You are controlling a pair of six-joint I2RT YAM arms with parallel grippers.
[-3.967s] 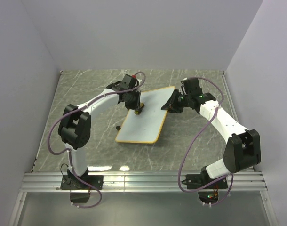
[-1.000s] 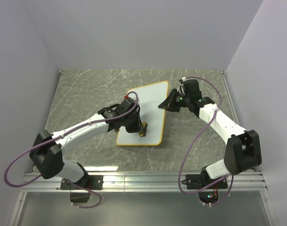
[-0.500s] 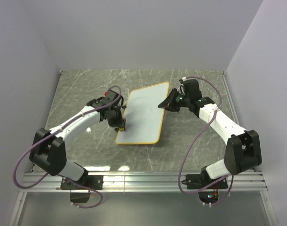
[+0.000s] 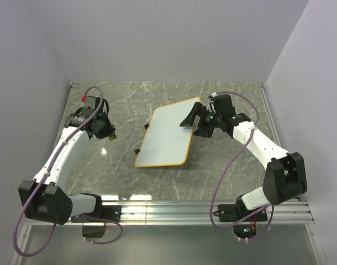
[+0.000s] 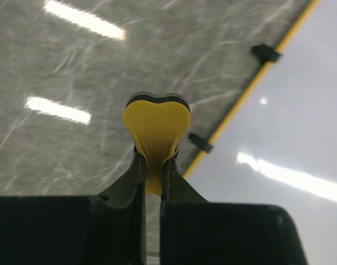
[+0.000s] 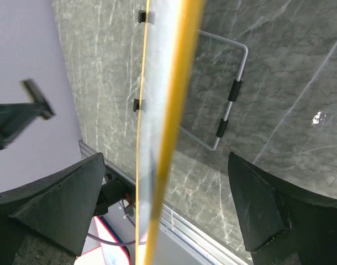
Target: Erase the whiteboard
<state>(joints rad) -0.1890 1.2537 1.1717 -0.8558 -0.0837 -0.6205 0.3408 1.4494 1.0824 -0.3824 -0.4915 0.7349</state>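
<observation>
Whiteboard (image 4: 166,135) lay in the middle of the top view on the grey tabletop (image 4: 229,165), its white face showing no marks that I could see, and two things around it had just changed. Half a second before, the left gripper (image 4: 106,132) was at the board's left edge. Now it had moved away to the upper left of the frame, well apart from the board, with its jaws closed on the small yellow eraser (image 5: 156,130). At the same time the right gripper (image 4: 192,122), closed at the board's upper right edge a moment before, had opened wide. In its wrist view the orange frame edge ran between the two fingers without clear contact. I judged from this that the wiping was finished and the board was being released. The left arm was stretched up along the left side of the frame. The right arm was bent at the elbow, reaching from the lower right toward the board's far corner.
</observation>
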